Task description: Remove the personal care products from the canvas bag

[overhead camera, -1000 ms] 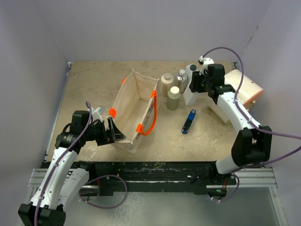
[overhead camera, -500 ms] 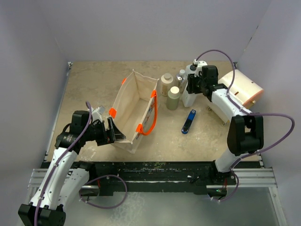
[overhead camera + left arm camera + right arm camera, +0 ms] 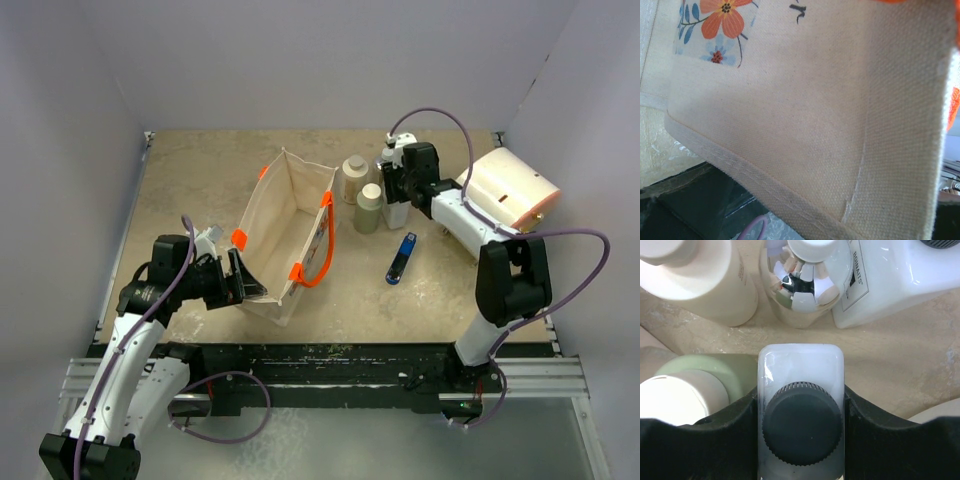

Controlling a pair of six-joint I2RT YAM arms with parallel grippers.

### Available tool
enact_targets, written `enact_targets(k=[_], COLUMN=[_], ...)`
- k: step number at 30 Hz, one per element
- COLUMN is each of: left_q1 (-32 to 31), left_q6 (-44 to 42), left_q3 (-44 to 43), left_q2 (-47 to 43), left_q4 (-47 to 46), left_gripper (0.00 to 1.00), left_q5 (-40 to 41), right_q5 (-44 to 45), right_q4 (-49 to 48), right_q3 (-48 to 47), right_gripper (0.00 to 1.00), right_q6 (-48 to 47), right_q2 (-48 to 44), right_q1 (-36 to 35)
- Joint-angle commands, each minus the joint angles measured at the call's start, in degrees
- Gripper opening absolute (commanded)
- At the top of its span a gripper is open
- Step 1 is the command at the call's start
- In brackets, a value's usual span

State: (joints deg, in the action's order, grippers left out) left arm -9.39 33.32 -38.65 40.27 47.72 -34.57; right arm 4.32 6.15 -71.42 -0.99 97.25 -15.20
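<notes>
Fingers [image 3: 880,440] of R gripper [image 3: 801,412] sit half-open, clamped on white dark-capped bottle [image 3: 801,367], right of canvas bag [image 3: 285,225] w/ other bottles [image 3: 368,208]. L gripper [image 3: 238,282] pinches bag's near rim.

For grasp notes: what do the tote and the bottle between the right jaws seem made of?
Canvas bag: woven cotton-like cloth, matte; weave and stitched seams show. White bottle: probably glossy plastic, showing highlights; its ribbed black cap looks matte plastic.
</notes>
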Motion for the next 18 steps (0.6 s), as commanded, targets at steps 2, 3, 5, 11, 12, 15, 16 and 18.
enact_targets(k=[2, 3, 5, 11, 12, 15, 16, 18], left_q1=[0.5, 0.5, 0.5, 0.5, 0.6, 0.5, 0.5, 0.5], left_q6=[-1.4, -1.4, -1.4, -1.4, -1.4, -1.4, -1.3, -1.1], left_q3=[-0.2, -0.2, -0.2, -0.2, -0.3, -0.4, -0.4, -0.7], left_q2=[-0.4, -0.3, -0.3, -0.1, -0.1, 0.0, 0.1, 0.2], left_q4=[-1.0, -1.0, -1.0, -1.0, -1.0, -1.0, -1.0, -1.1], left_gripper=[0.92, 0.92, 0.92, 0.92, 0.92, 0.92, 0.92, 0.93], left_q5=[-0.9, -0.9, -1.0, -1.0, -1.0, -1.3, -1.3, -1.5], right_q5=[3.9, 3.8, 3.7, 4.2, 2.5, -0.3, -1.7, -4.0], right_q4=[-6.3, -6.5, -6.8, -2.7, -2.2, -4.1, -4.9, -6.2], right_q3=[-3.0, -2.7, -2.1, -1.9, -1.2, 4.5, 6.6, 10.6], right_gripper=[0.52, 0.60, 0.73, 0.84, 0.85, 0.91, 0.91, 0.91], right_q6=[0.4, 0.7, 0.9, 3.3, 4.5, 8.3, 9.5, 12.5], right_q2=[-4.0, -4.6, -5.8, -9.2, -10.4, -15.0, -16.8, -20.3], right_q1=[-0.3, -0.3, -0.3, -0.3, -0.3, -0.3, -0.2, -0.2])
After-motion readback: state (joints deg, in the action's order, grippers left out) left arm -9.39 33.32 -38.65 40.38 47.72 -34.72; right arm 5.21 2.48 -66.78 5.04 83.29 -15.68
